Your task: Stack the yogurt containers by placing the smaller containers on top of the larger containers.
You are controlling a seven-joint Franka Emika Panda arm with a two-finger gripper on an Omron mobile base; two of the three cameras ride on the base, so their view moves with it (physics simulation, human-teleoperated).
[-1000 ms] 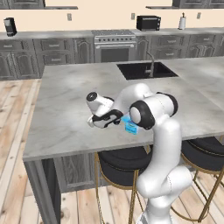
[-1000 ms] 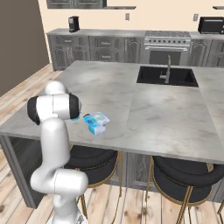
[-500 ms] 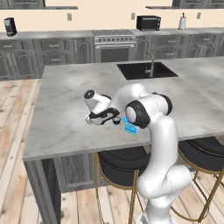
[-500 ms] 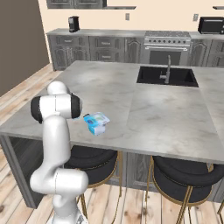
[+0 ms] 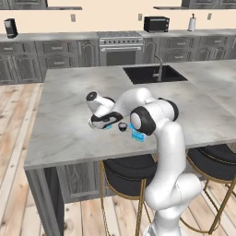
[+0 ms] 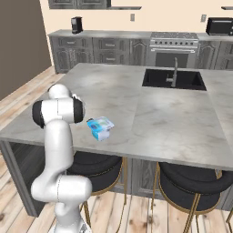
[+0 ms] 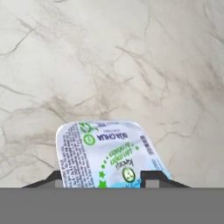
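In the hand view a small light-blue yogurt tub [image 7: 105, 153] with a pale printed lid is held off the marble between my two fingertips; my gripper [image 7: 104, 181] is closed against its sides. From the left base view the gripper [image 5: 105, 123] is low over the island counter, left of a tiny dark round cup [image 5: 122, 126]. The large bright-blue tub [image 5: 137, 135] stands right of the cup, partly behind my elbow. The right base view shows this large tub [image 6: 100, 128] beside my arm, which hides the hand.
The marble island [image 5: 64, 124] stretches wide to the left and behind the tubs. A sink with a faucet [image 5: 159, 73] is set into its far side. Black stools [image 6: 93, 164] stand under the near edge.
The hand has moved up and to the left with the small tub. The fingers have drawn in from wide open onto its sides. The cup and the large tub have not moved.
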